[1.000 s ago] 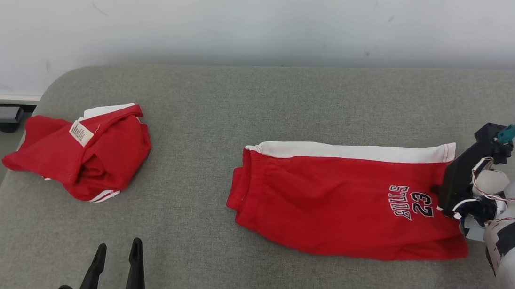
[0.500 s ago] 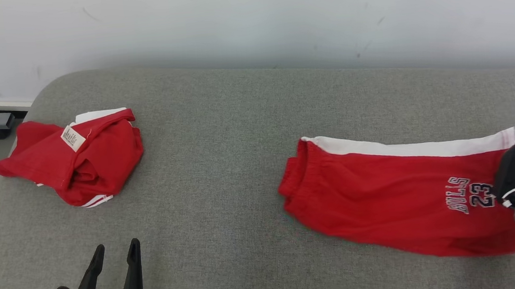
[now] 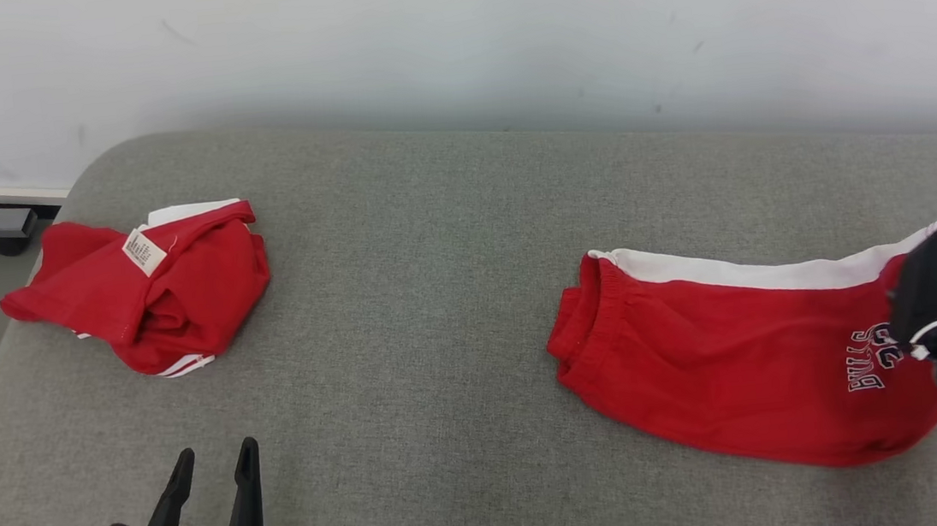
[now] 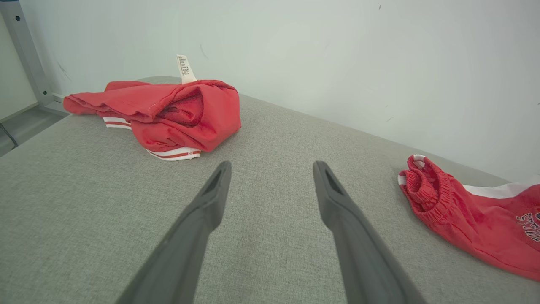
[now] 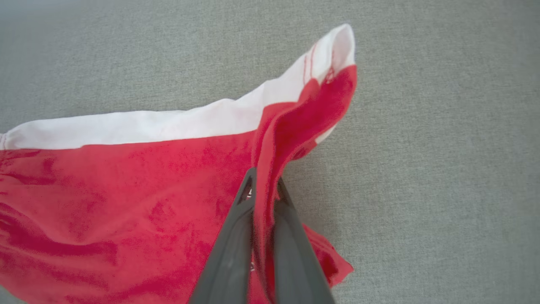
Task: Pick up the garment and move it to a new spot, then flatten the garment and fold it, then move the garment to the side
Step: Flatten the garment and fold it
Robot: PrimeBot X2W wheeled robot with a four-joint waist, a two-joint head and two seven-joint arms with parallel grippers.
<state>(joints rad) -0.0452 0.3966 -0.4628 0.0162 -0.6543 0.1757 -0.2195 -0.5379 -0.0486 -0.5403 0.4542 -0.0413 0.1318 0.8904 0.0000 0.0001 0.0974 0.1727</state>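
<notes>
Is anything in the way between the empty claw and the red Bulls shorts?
Nothing visible. Bare grey cushion lies between the open left gripper and the shorts. The crumpled red garment sits off to the other side.

Bright, soft light fills every view. A dim grey shadow runs along the bottom of the white wall, just above the bench. In the right wrist view the red shorts look fuzzy near the right gripper, and the corners go darker. The left wrist view bends at its edges.
</notes>
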